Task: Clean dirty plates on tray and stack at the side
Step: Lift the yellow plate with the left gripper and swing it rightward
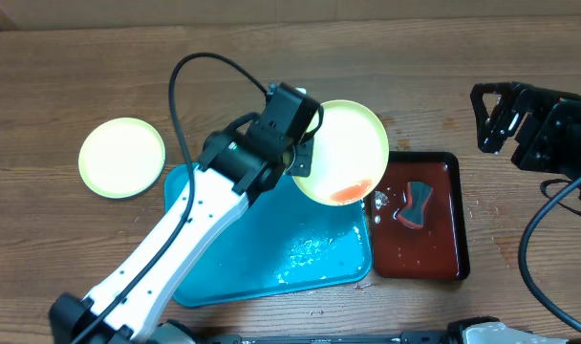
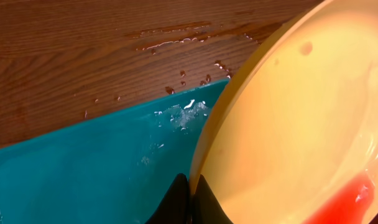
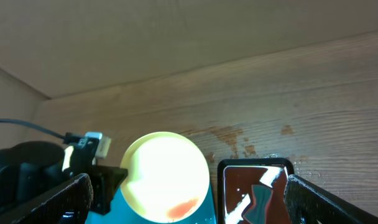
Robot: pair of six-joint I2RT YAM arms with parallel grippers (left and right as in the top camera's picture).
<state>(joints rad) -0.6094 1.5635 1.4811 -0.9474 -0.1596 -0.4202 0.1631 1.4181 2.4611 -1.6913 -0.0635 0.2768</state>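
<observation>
Jaws: L gripper (image 2: 190,198) pinched on rim of smeared plate (image 1: 353,143), held tilted over far-right corner of tray (image 1: 271,258); R gripper (image 1: 493,117) spread wide, empty, well apart. Risk: edge-only pinch, wet surfaces, so plate may pivot or slip, and red residue (image 1: 350,192) may drip onto table (image 1: 271,38). No legible brands/labels.

Overhead looks straight down; left wrist hugs the plate (image 2: 288,124) — right wrist views it from afar.
</observation>
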